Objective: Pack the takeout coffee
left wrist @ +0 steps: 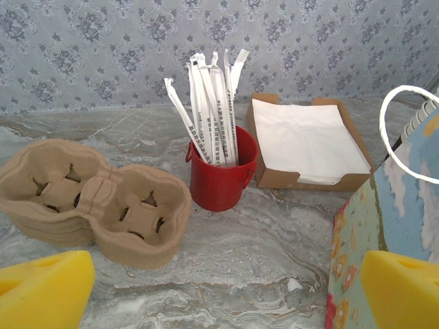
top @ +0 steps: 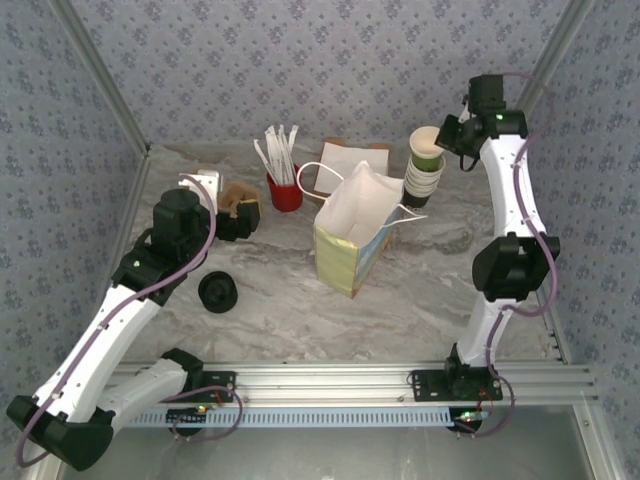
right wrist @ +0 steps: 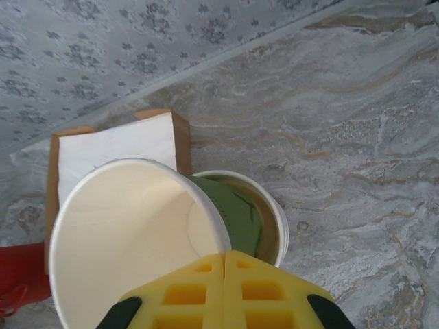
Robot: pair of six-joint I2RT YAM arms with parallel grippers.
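Right wrist: right fingers [right wrist: 185, 296] clamp cup [right wrist: 130, 233] rim; left fingers [left wrist: 42, 288] spread wide.

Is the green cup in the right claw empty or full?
Empty: the cup, pinched in the right claw, shows a bare cream inside, no liquid.

Top view looks down from behind on the marbled grey surface [top: 280, 310]. Both close wrist views share the brown cardboard napkin tray [left wrist: 309, 181] beside the red cylindrical holder [left wrist: 218, 184].
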